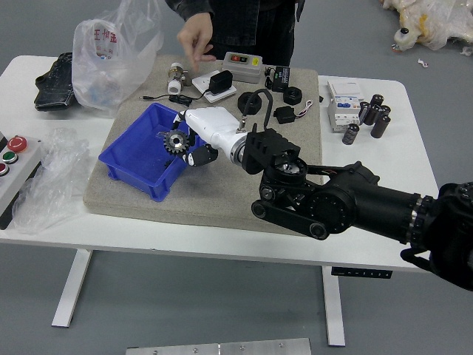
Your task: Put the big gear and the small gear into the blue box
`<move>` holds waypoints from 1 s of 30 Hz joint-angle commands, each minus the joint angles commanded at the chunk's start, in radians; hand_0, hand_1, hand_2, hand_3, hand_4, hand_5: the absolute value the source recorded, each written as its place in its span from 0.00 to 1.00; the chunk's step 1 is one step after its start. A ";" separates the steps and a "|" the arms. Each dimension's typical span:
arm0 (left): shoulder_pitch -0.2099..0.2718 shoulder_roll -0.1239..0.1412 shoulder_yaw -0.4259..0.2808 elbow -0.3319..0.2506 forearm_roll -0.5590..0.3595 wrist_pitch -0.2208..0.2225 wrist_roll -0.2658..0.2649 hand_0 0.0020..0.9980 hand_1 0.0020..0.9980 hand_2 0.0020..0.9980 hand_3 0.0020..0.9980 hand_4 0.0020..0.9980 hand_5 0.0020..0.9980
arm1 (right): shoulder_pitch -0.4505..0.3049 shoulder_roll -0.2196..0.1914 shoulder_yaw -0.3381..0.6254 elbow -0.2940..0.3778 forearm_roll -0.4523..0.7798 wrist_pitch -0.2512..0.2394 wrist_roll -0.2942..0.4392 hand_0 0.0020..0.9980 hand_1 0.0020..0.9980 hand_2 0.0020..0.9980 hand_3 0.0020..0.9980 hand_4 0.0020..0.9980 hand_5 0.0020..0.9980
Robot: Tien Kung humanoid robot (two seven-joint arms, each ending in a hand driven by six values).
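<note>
Blue walls form the box, left of the frame's centre. Over its right part, the robot's right hand has its fingers closed on a toothed gear; whether that is the big or small one, I cannot tell. This gear's release seems to remain. Whether the other gear lies inside is unclear, so that half stays unconfirmed. At upper centre, a person's hand hangs apart from the box.
</note>
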 joint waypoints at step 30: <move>-0.003 0.007 -0.041 -0.005 0.029 0.005 0.024 0.65 0.67 0.64 0.69 0.69 0.16 | 0.050 0.000 -0.069 -0.018 0.039 -0.003 0.004 0.52 0.61 0.49 0.44 0.65 0.04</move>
